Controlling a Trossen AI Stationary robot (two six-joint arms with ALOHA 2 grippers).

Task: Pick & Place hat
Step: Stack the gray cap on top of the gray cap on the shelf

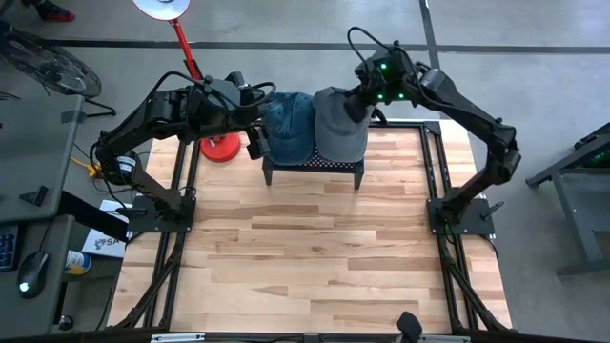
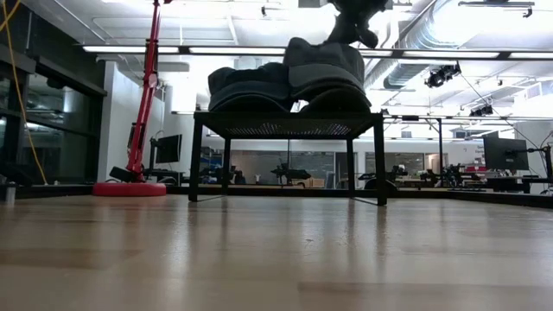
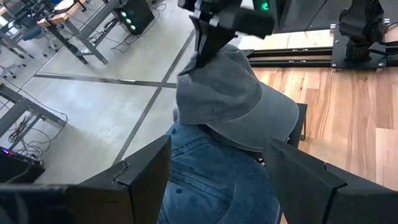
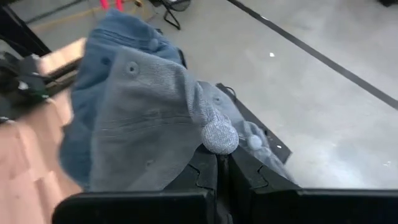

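High view, left to right: left hand (image 1: 255,122) is hovering partly open just beside the blue hat (image 1: 289,125), holding nothing. Both hats are sitting on the black rack (image 1: 315,164) at the far edge of the desk (image 1: 315,257), grey hat (image 1: 340,124) overlapping the blue. Right hand (image 1: 355,105) is pinching the grey hat's crown, fingers closed on a fold of fabric. Risk: thin pinch slipping on lift, or the overlap dragging the blue hat off the rack.
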